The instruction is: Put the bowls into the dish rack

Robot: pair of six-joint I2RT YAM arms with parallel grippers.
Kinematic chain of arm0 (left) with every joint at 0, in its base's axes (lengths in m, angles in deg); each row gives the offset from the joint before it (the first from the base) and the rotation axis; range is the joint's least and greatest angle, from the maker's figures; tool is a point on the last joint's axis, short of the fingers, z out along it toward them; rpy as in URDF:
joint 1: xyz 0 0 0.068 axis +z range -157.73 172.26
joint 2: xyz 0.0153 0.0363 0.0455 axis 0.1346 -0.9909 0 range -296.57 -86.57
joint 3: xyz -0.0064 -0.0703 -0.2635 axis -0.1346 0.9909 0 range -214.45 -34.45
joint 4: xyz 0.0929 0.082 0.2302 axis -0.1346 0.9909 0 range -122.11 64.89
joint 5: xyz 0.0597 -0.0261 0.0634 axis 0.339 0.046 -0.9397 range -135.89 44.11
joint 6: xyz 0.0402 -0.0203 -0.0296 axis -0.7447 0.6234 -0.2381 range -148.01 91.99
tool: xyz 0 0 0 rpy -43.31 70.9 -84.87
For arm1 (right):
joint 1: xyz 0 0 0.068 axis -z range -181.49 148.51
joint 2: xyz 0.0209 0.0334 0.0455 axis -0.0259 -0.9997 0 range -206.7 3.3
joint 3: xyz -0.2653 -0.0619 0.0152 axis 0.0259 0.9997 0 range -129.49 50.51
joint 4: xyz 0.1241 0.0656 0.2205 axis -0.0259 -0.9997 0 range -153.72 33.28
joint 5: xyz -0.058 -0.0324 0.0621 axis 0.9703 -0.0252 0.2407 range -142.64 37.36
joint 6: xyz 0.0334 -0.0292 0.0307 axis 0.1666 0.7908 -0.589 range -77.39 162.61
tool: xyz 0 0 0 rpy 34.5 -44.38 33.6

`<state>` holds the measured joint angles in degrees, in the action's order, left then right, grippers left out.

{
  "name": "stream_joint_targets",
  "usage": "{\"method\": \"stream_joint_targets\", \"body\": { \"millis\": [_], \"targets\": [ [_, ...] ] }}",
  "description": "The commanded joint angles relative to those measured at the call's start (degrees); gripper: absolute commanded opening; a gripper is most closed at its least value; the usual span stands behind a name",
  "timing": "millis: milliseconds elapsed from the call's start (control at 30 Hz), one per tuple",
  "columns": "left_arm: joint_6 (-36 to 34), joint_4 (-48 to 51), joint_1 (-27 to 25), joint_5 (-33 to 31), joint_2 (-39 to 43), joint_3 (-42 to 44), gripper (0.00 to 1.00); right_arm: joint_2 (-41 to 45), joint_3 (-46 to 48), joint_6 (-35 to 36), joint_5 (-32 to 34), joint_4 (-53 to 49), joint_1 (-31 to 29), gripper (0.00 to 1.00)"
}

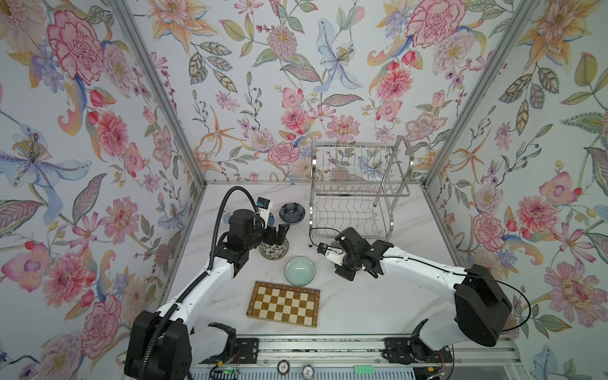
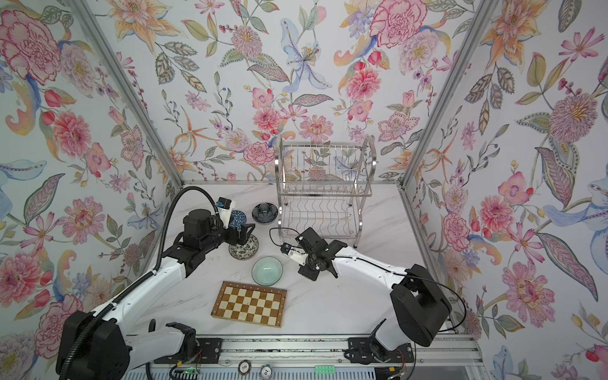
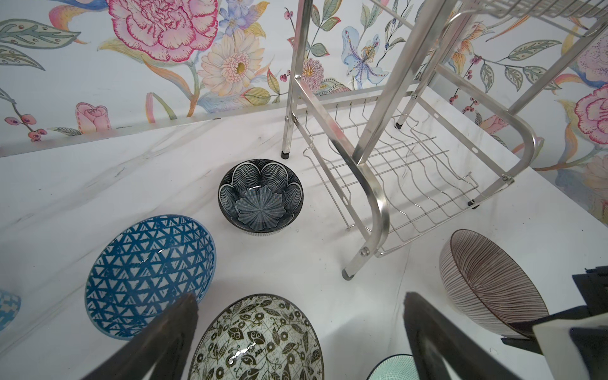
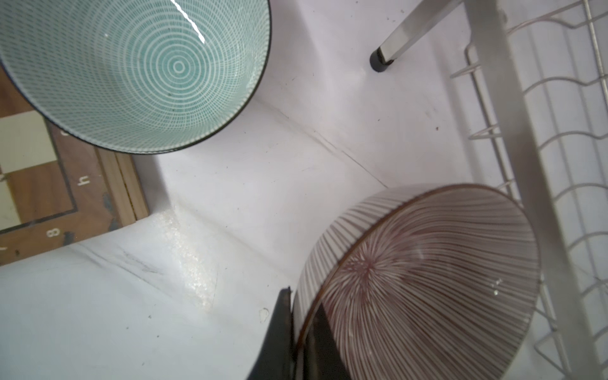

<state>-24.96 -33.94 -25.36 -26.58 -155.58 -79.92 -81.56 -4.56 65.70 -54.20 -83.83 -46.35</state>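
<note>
My right gripper [image 4: 301, 316] is shut on the rim of the pink radial-lined bowl [image 4: 427, 279], which is tilted beside the front of the dish rack [image 1: 355, 190]; the left wrist view also shows this bowl [image 3: 487, 283]. My left gripper [image 1: 279, 235] is open and hovers over the black-and-white floral bowl [image 1: 273, 250], with its fingers [image 3: 171, 335] on either side of it and apart from it. The navy petal bowl [image 1: 291, 212] sits left of the rack. The blue lattice bowl [image 3: 148, 273] lies beside the floral one. The pale green bowl [image 1: 299, 270] rests between both arms.
A checkered wooden board [image 1: 283, 304] lies at the front, just below the green bowl. The steel rack's legs [image 3: 285, 154] stand on the white marble table [image 1: 362, 306]. Both rack tiers hold nothing. A small blue-patterned item [image 3: 6, 309] shows by the left wall.
</note>
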Motion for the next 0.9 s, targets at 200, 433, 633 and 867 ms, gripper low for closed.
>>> {"method": "stream_joint_targets", "body": {
  "millis": [200,433,633,867],
  "targets": [
    [1.26,-1.82,-0.06,2.46,-1.30,0.38,0.99,9.06,6.49,-10.35,-6.96,16.37,2.78,0.03],
    [1.26,-2.22,-0.87,3.30,-1.43,0.47,0.99,12.39,11.98,-17.74,-8.37,29.65,3.28,0.03],
    [0.82,-2.14,-1.97,3.58,-1.48,0.63,0.99,13.93,15.60,-23.28,-10.03,39.59,3.80,0.02],
    [0.56,-2.35,-2.78,3.78,-1.74,0.71,0.99,14.09,19.04,-29.74,-10.98,50.30,4.51,0.02]
  ]
}}
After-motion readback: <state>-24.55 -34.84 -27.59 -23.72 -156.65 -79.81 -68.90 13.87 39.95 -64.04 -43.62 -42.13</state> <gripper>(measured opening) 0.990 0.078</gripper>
